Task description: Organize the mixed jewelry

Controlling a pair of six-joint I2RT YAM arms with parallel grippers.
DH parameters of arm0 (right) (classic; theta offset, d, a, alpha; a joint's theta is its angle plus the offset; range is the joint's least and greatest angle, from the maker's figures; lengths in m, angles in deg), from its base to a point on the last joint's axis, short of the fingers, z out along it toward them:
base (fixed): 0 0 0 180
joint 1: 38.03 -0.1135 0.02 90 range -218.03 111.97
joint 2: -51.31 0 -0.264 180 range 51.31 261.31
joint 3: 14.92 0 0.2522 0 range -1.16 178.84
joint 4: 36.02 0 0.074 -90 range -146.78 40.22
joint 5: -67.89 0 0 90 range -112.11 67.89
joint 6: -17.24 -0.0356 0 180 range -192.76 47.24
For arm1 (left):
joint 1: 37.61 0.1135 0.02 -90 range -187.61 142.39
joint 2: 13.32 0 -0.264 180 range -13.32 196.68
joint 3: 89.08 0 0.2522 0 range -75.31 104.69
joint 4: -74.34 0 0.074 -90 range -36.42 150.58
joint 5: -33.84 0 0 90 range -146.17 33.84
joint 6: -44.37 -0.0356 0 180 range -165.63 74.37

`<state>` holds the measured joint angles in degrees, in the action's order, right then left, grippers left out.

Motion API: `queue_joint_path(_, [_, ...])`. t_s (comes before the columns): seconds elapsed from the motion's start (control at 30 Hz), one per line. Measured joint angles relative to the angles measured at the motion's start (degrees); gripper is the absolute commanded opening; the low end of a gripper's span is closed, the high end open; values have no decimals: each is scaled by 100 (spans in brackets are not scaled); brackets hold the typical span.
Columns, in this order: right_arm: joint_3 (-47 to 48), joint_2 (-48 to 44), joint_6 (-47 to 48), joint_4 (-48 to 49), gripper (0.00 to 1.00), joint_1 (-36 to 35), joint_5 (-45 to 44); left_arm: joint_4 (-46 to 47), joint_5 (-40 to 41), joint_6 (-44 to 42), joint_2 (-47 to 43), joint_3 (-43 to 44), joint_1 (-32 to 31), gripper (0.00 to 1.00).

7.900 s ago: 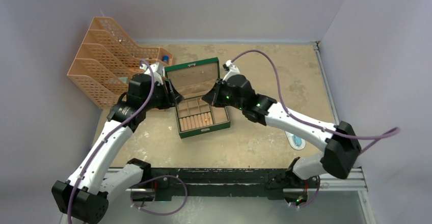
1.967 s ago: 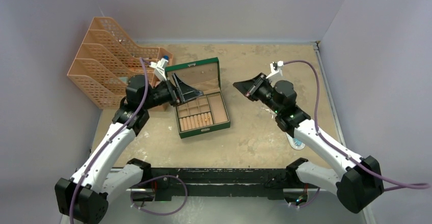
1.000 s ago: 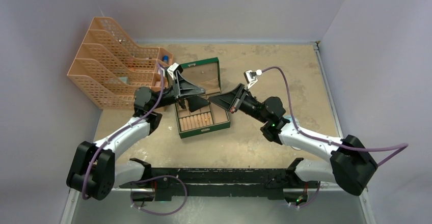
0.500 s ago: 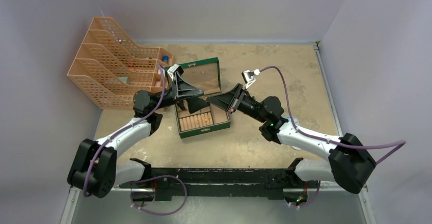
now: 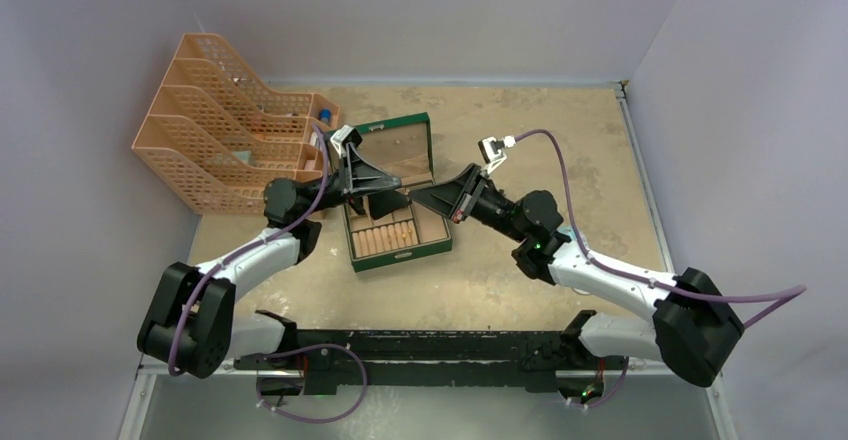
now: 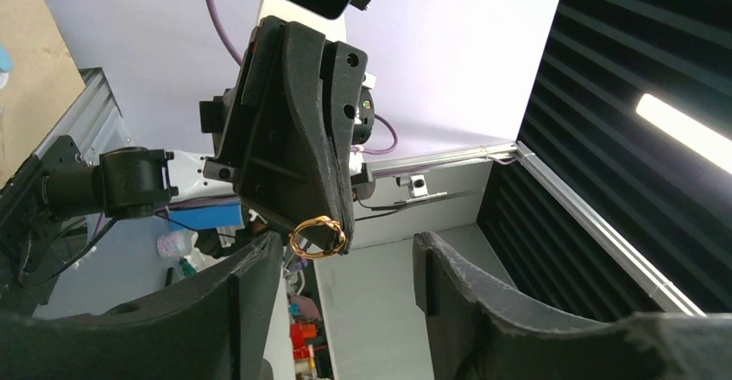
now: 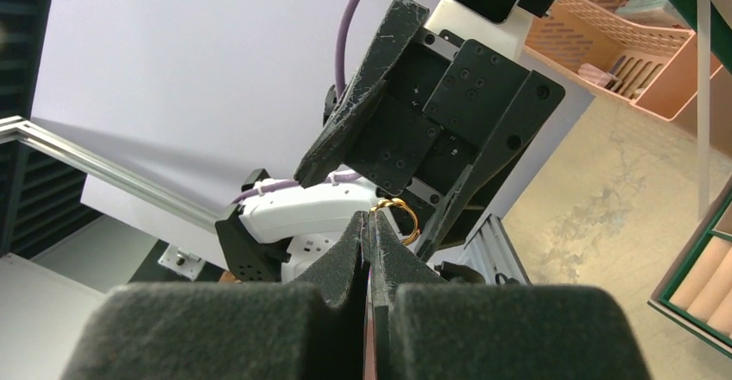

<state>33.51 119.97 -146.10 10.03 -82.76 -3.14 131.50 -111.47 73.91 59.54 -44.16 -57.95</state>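
My right gripper (image 7: 369, 224) pinches a gold ring (image 6: 318, 236) by its rim (barely); my left gripper (image 6: 345, 250) gapes wide opposite; any bump could knock it loose.

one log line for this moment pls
right pincer: shut on gold ring | left pincer: open, facing it | place: above open green box | likely handover
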Motion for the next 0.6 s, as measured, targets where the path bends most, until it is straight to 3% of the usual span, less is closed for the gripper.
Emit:
queue_joint_path(0.17, [-42,-9,-2,7,0,0,-2,13,-4,2,0,0,0,54])
queue_joint_path(0.37, [-55,-7,-2,11,0,-2,-2,-2,-42,-2,-2,0,0,64])
queue_joint_path(0.5, [-55,0,-2,63,0,-2,7,-118,-68,-7,-15,0,0,64])
queue_joint_path(0.6, [-55,48,-2,116,0,0,13,-144,-83,-2,-15,0,0,58])
